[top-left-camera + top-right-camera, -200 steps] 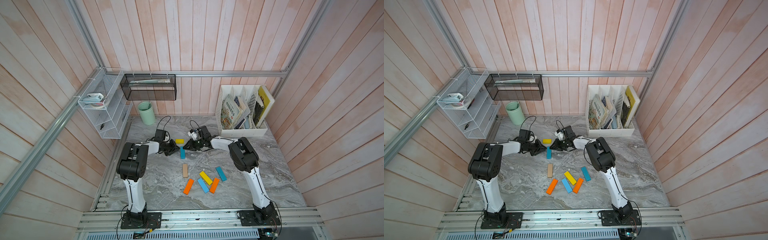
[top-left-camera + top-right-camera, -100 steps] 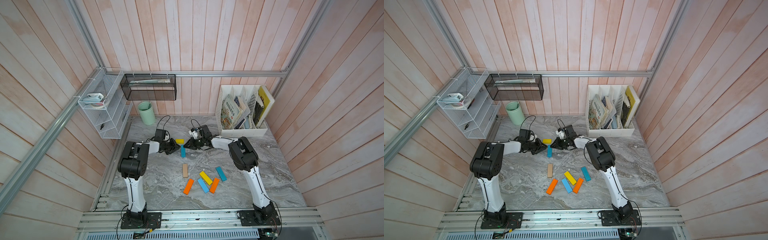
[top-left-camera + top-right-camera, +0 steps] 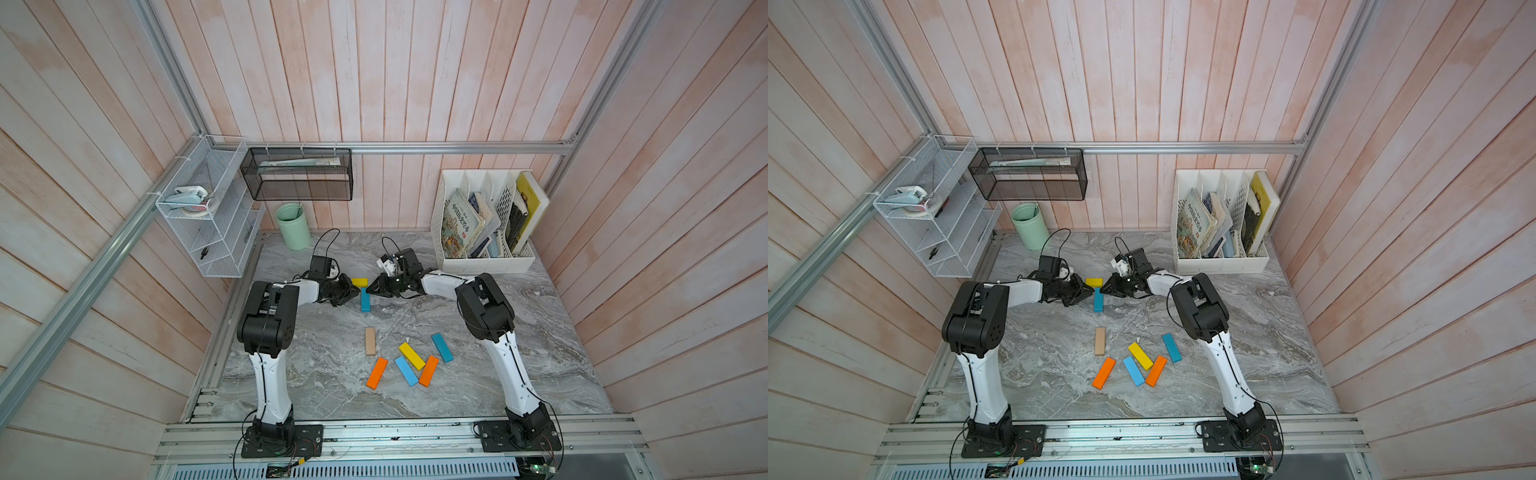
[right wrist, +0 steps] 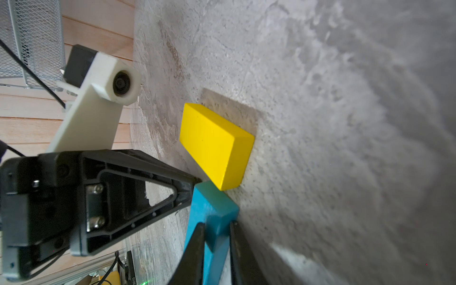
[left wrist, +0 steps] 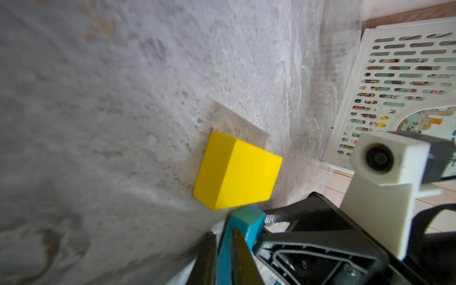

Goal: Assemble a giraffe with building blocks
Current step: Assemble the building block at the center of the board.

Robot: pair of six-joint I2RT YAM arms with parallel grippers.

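Teal block (image 3: 365, 300) slides up to yellow block (image 3: 360, 282): neck joined.
Your left claw (image 3: 353, 292) and right claw (image 3: 371, 291) flank it, nearly pressed together.

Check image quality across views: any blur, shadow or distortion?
In both top views: even light, sharp, wall planks fan out from the wide angle. Left wrist: yellow block sharp with a soft shadow, table smeared toward the frame edges. Right wrist: teal block crisp, shadow behind the yellow block, table blurred away from it.

2 yellow blocks (image 3: 360, 282) (image 3: 412, 355), 2 orange blocks (image 3: 377, 373) (image 3: 429, 370), 2 teal blocks (image 3: 365, 300) (image 3: 442, 347), 1 light blue block (image 3: 406, 370), 1 tan block (image 3: 370, 341), 1 green cup (image 3: 293, 226).
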